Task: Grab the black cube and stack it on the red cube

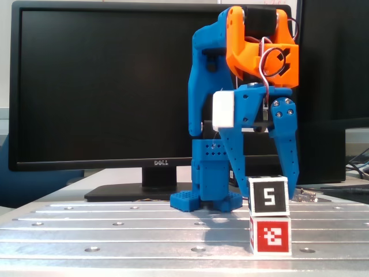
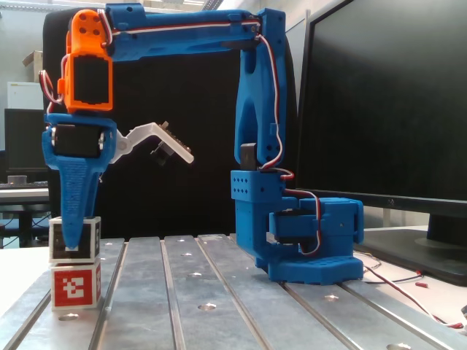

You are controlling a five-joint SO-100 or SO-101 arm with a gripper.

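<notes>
- Black cube (image 1: pixel 268 197): rigid, likely light, smooth-faced; sits atop red cube (image 1: pixel 270 236).
- Gripper (image 1: pixel 269 183): fingers straddle the black cube's opposite side faces; contact or release cannot be told.

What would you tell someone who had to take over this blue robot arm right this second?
Gripper: fingers reach down either side of the black cube; whether they press it cannot be told.
Black cube: already on top of the red cube, roughly squared up in both fixed views.
Red cube: on the metal table, not displaced.
Done: the stack is built.
Left: open, lift straight up without nudging the stack.
</notes>
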